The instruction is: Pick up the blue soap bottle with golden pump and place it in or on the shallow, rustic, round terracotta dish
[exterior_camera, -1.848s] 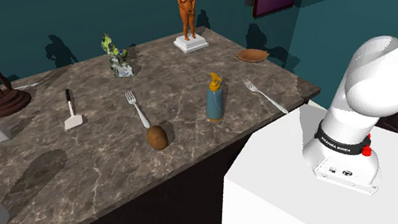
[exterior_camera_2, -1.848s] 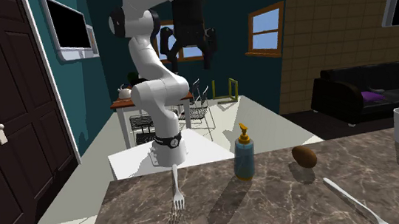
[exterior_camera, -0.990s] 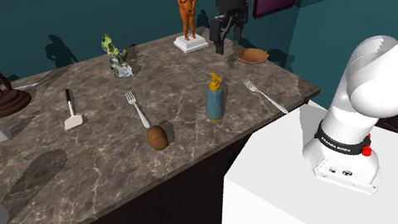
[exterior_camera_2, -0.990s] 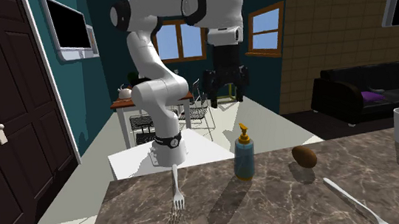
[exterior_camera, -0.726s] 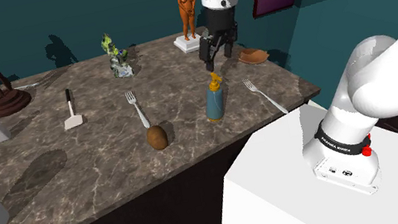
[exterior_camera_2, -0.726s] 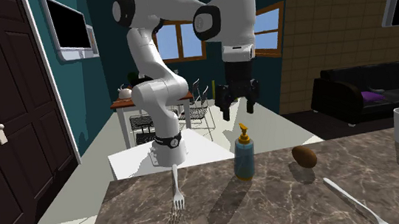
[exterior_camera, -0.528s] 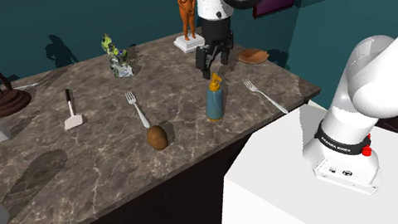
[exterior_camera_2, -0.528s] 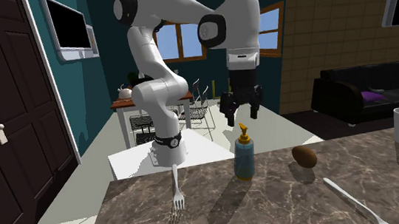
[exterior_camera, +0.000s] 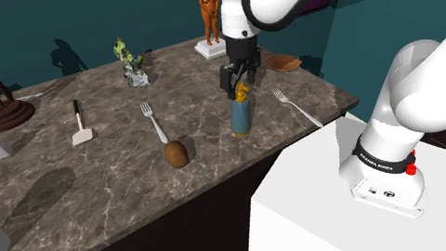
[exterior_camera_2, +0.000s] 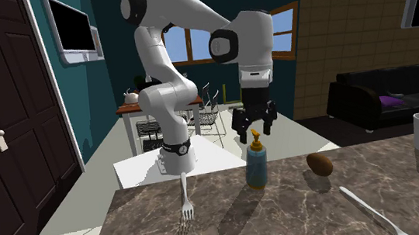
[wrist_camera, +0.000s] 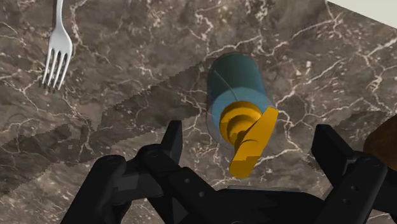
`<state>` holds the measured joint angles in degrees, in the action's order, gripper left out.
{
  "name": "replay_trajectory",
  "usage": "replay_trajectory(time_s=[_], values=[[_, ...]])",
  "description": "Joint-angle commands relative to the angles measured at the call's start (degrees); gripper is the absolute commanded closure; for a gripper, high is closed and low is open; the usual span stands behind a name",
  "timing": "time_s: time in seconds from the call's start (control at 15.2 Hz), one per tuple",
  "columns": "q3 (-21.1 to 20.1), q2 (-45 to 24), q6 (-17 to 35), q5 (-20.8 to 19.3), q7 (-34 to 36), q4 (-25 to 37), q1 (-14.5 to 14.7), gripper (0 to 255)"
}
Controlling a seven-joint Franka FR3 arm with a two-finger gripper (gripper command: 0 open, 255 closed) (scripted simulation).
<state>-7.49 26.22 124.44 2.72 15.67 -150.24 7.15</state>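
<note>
Gripper (exterior_camera: 238,87) (wrist_camera: 251,141) held open over the soap bottle (exterior_camera: 241,118) (wrist_camera: 234,79).
The pump (wrist_camera: 243,122) is partly masked at the shoulder view's centre, yet seen flanked, untouched, in the wrist view.

The arm (exterior_camera_2: 191,13) is bent over, with the gripper (exterior_camera_2: 255,128) pointed down and fingers (wrist_camera: 172,137) spread apart.

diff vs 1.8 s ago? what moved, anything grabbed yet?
The gripper came down from high up near the wall, toward the shoulder view's left, to the soap bottle. Its open fingers now flank the golden pump without touching it. Nothing is grasped. The bottle stands where it was; the terracotta dish, the nearby fork and the brown oval thing have not moved.
</note>
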Motion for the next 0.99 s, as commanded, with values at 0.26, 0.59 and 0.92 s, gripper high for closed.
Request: replay_trajectory(time_s=[0.26,0.59,0.92], values=[[-0.01,-0.09,0.19,0.0,0.01,-0.07,0.0,0],[0.0,-0.08,0.18,0.0,-0.01,-0.08,-0.01,255],[-0.01,-0.1,0.2,0.0,0.01,-0.07,0.0,255]])
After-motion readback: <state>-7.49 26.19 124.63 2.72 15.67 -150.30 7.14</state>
